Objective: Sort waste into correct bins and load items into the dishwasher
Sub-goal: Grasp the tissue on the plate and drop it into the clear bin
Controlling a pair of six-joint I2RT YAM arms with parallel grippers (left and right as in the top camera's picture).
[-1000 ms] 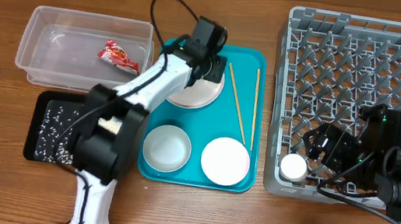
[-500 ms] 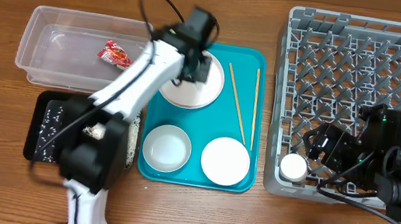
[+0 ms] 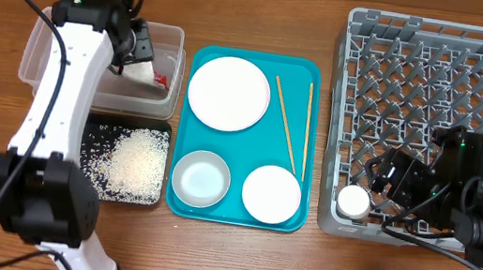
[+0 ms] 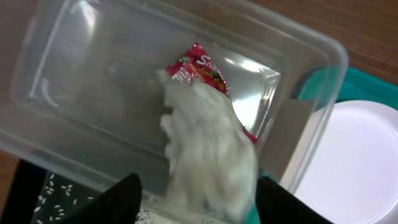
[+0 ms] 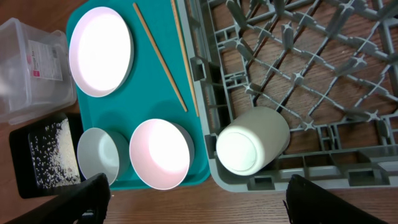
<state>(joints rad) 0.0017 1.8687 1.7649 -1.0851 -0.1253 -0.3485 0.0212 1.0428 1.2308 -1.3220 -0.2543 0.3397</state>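
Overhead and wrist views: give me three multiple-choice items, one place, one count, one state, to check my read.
1. Where does the red wrapper lie?
A) in the clear tub
B) in the dish rack
C) on the bare table

2. How many chopsticks lie on the teal tray?
A) one
B) two
C) four

3. How do the right gripper's jaws stand?
A) shut on a bowl
B) open, empty
C) shut on a chopstick

Answers:
1 A, it shows inside the tub's walls.
2 B, two thin sticks lie at the tray's right side.
3 B, they stand wide apart, nothing between.
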